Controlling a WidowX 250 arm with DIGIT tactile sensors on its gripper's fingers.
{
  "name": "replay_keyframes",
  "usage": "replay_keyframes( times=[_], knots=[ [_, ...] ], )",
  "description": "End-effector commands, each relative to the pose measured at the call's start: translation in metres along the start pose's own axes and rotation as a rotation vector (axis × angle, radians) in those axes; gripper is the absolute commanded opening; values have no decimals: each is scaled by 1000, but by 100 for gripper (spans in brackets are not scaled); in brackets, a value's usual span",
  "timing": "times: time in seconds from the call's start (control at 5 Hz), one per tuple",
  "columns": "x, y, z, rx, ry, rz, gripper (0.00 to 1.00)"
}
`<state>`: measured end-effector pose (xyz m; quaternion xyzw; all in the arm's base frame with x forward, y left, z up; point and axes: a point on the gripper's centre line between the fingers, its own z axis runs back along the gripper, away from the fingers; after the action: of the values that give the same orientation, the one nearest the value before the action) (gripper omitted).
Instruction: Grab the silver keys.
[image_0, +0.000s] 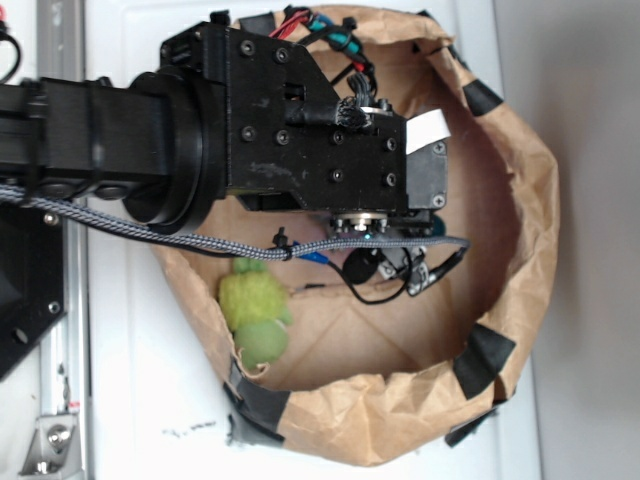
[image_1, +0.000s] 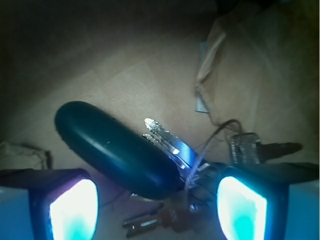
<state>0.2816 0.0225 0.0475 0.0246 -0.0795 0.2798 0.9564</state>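
Pincer (image_1: 157, 210) hanging released, pads glowing, inside the paper bag (image_0: 520, 260) | silver keys (image_1: 165, 137) lying on the bag floor between its pads, beside a dark green oblong object | risk: pads may be closing on the smooth object or thin rings, letting keys slip.

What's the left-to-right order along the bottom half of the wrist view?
Left glowing pincer pad → dark green oval object → silver key blade → right glowing pincer pad. The wire rings overlap the green object's end and the right pad, so they're left out.
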Motion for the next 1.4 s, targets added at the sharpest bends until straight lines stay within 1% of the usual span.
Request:
replay_keyframes(
  times=[0.0, 0.2, 0.4, 0.6, 1.2],
  knots=[
    [10, 14, 0, -40, -52, 72, 100],
    [7, 15, -4, -58, -71, 64, 100],
    [7, 16, -7, -51, -77, 67, 100],
    [6, 15, -8, -58, -86, 70, 0],
    [6, 13, -11, -52, -100, 82, 0]
  ],
)
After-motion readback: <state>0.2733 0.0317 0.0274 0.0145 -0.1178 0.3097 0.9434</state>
